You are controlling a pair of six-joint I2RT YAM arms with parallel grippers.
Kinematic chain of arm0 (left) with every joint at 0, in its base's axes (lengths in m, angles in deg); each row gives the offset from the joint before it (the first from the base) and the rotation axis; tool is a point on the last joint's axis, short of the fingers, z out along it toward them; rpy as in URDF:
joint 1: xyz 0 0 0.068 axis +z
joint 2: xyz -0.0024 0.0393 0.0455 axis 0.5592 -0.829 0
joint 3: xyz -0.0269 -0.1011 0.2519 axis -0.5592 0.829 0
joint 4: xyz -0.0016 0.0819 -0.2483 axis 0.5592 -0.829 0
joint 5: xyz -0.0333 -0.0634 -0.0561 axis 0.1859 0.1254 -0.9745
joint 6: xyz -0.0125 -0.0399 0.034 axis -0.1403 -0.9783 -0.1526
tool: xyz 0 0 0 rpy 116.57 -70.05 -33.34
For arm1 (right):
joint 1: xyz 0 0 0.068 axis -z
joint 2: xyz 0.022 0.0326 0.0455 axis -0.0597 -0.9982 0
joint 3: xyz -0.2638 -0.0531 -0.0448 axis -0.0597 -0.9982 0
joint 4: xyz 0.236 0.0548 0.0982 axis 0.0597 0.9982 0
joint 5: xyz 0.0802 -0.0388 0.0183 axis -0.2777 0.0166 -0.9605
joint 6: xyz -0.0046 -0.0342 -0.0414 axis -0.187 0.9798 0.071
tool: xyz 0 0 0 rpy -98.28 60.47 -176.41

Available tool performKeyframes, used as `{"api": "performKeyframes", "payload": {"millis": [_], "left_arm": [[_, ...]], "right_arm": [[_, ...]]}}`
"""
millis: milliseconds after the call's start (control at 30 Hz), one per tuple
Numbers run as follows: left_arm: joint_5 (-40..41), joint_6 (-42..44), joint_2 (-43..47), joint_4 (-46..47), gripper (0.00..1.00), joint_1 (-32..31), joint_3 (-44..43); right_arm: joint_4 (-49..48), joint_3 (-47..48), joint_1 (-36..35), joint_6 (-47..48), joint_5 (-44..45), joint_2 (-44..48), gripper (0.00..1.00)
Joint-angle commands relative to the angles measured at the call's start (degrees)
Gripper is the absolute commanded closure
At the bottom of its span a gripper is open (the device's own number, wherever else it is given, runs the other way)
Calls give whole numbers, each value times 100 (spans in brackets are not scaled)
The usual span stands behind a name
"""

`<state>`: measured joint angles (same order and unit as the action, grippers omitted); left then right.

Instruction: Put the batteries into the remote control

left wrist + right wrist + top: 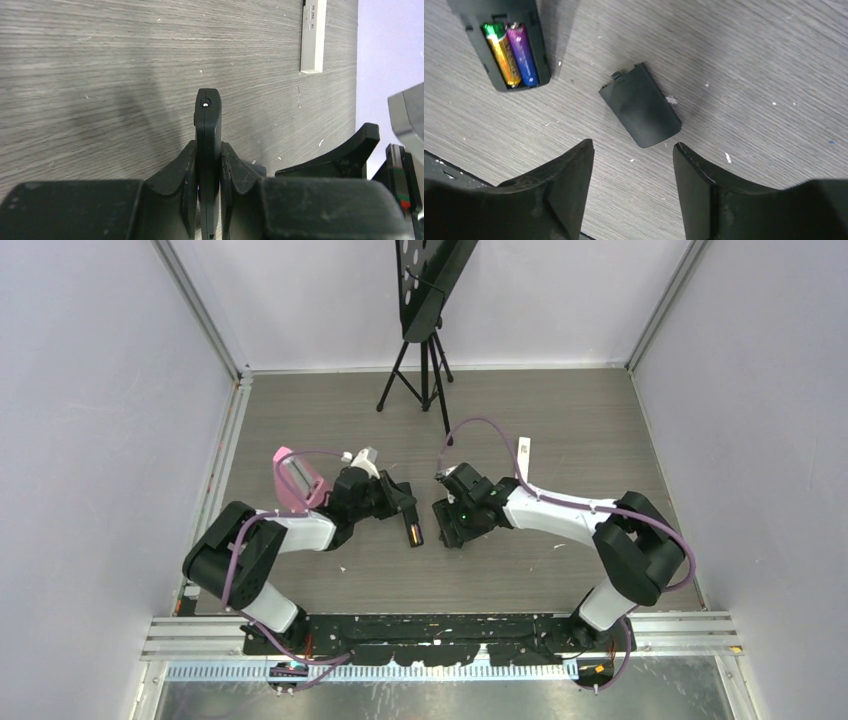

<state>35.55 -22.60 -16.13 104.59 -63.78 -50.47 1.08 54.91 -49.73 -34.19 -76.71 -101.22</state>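
My left gripper (208,150) is shut on a black remote (208,120), seen edge-on and held just above the table. In the top view the left gripper (398,502) has the remote (413,532) sticking out toward the front of the table. In the right wrist view the remote's open compartment (536,37) holds an orange-yellow battery (502,54) and a purple battery (522,50) side by side. The black battery cover (640,104) lies flat on the table. My right gripper (634,150) is open and empty just short of the cover. The reddish-brown and dark batteries are out of view.
A white remote (525,455) lies on the table beyond the right arm; it also shows in the left wrist view (314,35). A pink object (298,480) sits by the left arm. A black tripod stand (425,370) is at the back centre. Walls enclose the table.
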Motion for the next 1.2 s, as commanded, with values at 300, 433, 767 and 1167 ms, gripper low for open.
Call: {"api": "performKeyframes", "payload": {"millis": [300,433,767,1167], "left_arm": [[412,389,521,114,100,7,62],[423,430,590,54,100,16,85],[416,462,699,7,100,16,112],[428,480,771,-4,100,16,154]], "right_arm": [[138,740,-230,1458,746,-863,29],[180,813,-230,1511,755,-1022,29],[286,844,-61,252,686,-1210,63],[1153,985,-73,66,705,-1073,32]]}}
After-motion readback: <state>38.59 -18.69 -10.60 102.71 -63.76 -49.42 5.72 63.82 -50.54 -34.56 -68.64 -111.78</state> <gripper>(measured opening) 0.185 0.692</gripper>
